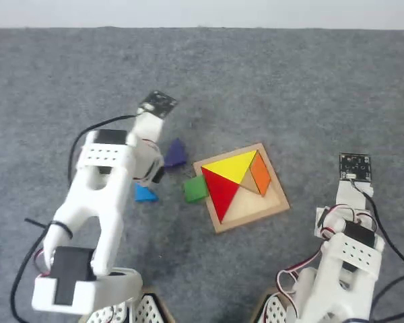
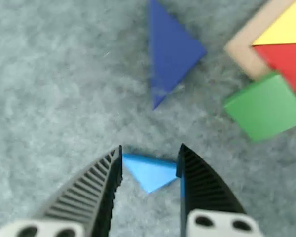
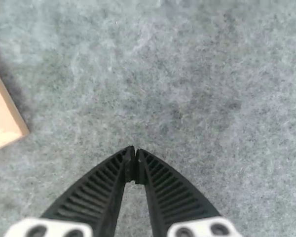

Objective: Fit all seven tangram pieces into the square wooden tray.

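Note:
The square wooden tray (image 1: 259,206) lies mid-table and holds a yellow triangle (image 1: 230,166), a red triangle (image 1: 220,190), an orange piece (image 1: 260,173) and a tan piece (image 1: 249,184). On the carpet to its left lie a green square (image 1: 195,189), a dark blue triangle (image 1: 176,153) and a small light blue triangle (image 1: 146,194). My left gripper (image 2: 150,150) is down over the light blue triangle (image 2: 150,171), its fingers (image 2: 108,173) part open and not touching the piece. My right gripper (image 3: 135,153) is shut on nothing above bare carpet, right of the tray's corner (image 3: 2,123).
Grey carpet covers the whole table. In the left wrist view the dark blue triangle (image 2: 170,49) and the green square (image 2: 266,106) lie just beyond the fingers, the square against the tray's rim (image 2: 241,49). The right arm's base (image 1: 343,262) stands at the front right.

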Controlling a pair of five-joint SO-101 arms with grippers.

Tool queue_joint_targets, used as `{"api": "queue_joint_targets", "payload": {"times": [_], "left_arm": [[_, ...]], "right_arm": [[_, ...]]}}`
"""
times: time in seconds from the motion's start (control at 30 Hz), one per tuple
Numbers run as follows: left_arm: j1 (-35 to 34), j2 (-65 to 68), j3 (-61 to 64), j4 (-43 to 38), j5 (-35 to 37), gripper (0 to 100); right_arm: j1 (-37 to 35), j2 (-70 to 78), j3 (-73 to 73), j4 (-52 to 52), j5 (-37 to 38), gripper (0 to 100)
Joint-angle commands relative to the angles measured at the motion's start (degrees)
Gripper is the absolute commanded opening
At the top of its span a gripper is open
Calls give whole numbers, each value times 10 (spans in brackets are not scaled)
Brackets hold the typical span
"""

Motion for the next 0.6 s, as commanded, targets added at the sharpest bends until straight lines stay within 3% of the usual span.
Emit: {"api": "queue_joint_targets", "payload": {"times": [0.0, 0.13, 0.27, 0.57], "left_arm": [[76, -4, 20, -13, 3, 181], [122, 1, 47, -47, 18, 181], [126, 2, 65, -86, 19, 181], [180, 3, 66, -112, 33, 181]], "right_arm": [[-6, -15, -18, -7, -4, 9], [-6, -15, -18, -6, -4, 9], [-6, -15, -18, -5, -4, 9], [-6, -16, -18, -5, -3, 9]]}}
